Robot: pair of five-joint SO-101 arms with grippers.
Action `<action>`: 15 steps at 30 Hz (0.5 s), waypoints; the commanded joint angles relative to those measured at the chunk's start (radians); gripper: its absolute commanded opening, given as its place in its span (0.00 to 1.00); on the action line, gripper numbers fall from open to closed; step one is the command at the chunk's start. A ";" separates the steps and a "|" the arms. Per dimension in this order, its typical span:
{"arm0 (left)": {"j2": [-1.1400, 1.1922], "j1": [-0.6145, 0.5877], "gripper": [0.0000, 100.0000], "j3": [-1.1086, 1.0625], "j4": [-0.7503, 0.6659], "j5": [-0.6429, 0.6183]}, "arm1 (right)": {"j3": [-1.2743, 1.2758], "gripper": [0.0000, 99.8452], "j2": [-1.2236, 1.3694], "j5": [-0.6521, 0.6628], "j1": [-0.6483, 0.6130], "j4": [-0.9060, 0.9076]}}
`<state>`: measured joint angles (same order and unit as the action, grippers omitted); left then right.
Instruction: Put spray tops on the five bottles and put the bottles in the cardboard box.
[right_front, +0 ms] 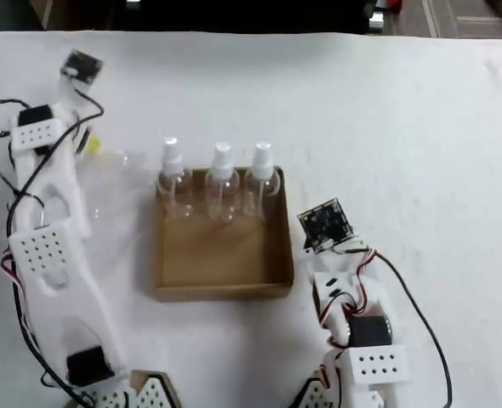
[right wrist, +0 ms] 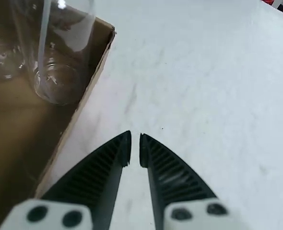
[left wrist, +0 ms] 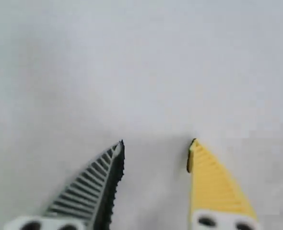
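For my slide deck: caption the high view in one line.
Three spray-topped bottles stand along the cardboard box's far wall, the left arm and right arm flanking it.

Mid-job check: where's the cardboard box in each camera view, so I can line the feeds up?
High view: cardboard box at centre, between the two arms.
Left wrist view: white table beyond the left gripper.
Right wrist view: the box's corner close beside the right gripper.
Shared landmark: the end bottle standing in that corner.
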<state>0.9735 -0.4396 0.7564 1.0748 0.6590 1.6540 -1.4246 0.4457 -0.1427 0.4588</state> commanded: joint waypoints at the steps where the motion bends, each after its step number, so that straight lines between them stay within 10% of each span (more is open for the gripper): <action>1: -0.054 -0.065 0.21 0.029 0.239 0.180 | -0.008 0.02 -0.010 0.014 -0.002 -0.021; 10: -0.249 -0.048 0.21 0.364 0.661 0.163 | -0.008 0.02 -0.010 0.014 -0.005 -0.019; 15: -0.219 0.122 0.21 0.379 0.649 0.066 | -0.008 0.02 -0.010 0.014 -0.002 -0.013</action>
<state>0.7925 -0.4442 1.0863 1.7438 0.8048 1.6540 -1.4246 0.4519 -0.1427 0.4588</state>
